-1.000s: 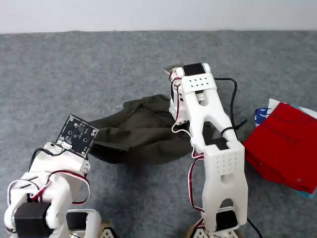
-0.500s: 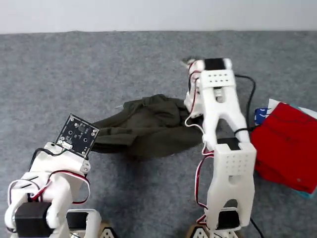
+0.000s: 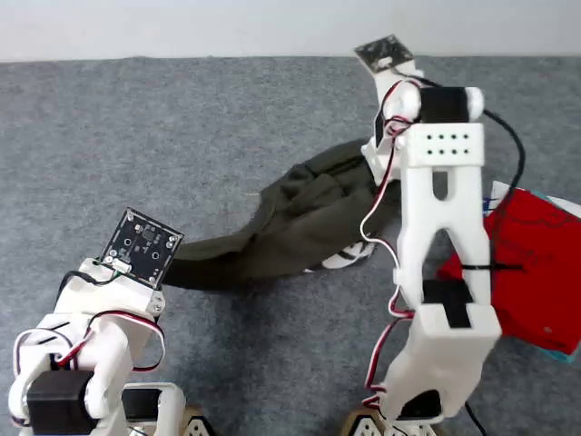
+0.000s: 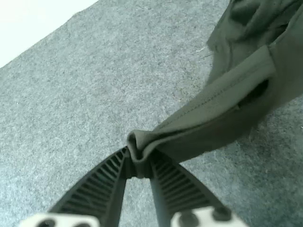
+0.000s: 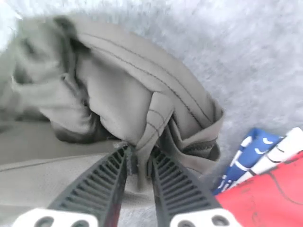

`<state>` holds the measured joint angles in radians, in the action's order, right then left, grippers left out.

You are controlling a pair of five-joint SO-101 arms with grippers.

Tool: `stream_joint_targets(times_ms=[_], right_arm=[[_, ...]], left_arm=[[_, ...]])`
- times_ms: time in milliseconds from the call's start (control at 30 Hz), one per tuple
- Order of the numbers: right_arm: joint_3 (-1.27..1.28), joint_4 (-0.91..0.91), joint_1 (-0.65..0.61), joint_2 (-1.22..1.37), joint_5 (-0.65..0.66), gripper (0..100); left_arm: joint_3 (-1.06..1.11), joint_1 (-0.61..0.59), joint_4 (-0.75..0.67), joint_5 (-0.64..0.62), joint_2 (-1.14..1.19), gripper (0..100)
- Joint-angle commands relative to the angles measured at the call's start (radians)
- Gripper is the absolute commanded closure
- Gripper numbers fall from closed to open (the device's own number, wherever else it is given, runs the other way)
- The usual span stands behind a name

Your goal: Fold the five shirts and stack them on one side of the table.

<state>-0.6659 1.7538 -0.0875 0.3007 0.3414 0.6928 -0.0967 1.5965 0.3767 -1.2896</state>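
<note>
An olive-green shirt (image 3: 290,227) hangs stretched between both arms over the grey table. My left gripper (image 4: 138,166) is shut on one pinched corner of the olive shirt (image 4: 227,101) near the front left. My right gripper (image 5: 138,166) is shut on a bunched edge of the olive shirt (image 5: 118,94) and holds it up at the back right, near the arm's wrist (image 3: 399,82). A folded red shirt (image 3: 531,272) lies on top of a stack at the right side, with a blue and white shirt (image 5: 258,151) beneath it.
The grey felt table (image 3: 136,127) lies bare at the left and along the back. A white wall edge (image 3: 182,27) runs behind the table. The right arm's white links (image 3: 445,272) stand between the olive shirt and the stack.
My right gripper has lifted and carried its end of the olive shirt toward the back right, pulling the cloth taut and off the table. The left arm has kept still.
</note>
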Motion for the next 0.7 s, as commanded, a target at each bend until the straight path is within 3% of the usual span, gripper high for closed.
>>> stream_joint_targets(times_ms=[0,100,233,333,667], right_arm=[[-0.049,-0.001,0.016,-0.107,0.000,98.9],[-0.048,-0.002,0.004,-0.076,-0.002,98.6],[-0.048,0.038,-0.007,0.010,-0.020,92.6],[-0.051,0.038,-0.010,0.047,-0.023,97.8],[-0.051,0.039,-0.019,0.050,-0.015,98.8]], left_arm=[[-0.013,-0.003,-0.028,-0.002,-0.005,99],[-0.064,-0.006,-0.029,-0.002,-0.005,99],[-0.159,-0.117,-0.064,-0.002,-0.005,99],[-0.173,-0.186,-0.078,0.003,-0.005,99],[-0.171,-0.187,-0.041,0.000,-0.005,99]])
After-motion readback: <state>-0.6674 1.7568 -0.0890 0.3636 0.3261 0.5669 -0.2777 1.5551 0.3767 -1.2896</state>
